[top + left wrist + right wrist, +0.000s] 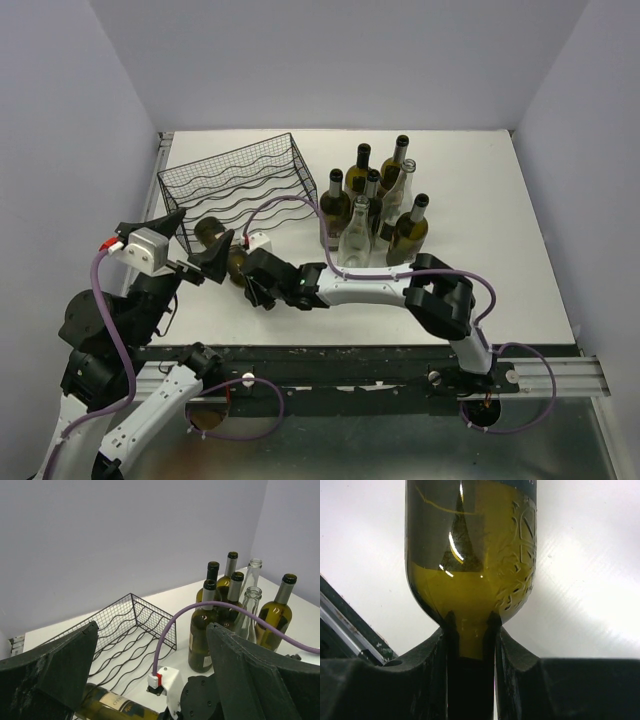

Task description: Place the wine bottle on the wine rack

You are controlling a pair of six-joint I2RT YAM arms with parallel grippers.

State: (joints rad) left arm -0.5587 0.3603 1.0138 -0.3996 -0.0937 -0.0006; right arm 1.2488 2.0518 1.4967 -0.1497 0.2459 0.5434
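A green wine bottle [214, 238] with a light label lies on its side just in front of the black wire wine rack [240, 185], base toward the rack. My right gripper [258, 280] is shut on its neck. In the right wrist view the bottle's shoulder [470, 555] swells above the gripper [470, 630], and both fingers [432, 655] press the neck. My left gripper [192, 243] is wide open, high in the air. In the left wrist view the bottle [110, 702] lies low between the spread fingers [260, 680], with the rack [125, 630] beyond; the fingers are clear of the bottle.
A cluster of several upright bottles [375, 205], green and clear, stands right of the rack, also seen in the left wrist view [235, 610]. The right arm's purple cable [170, 630] arches over the rack's near corner. Walls close in on three sides.
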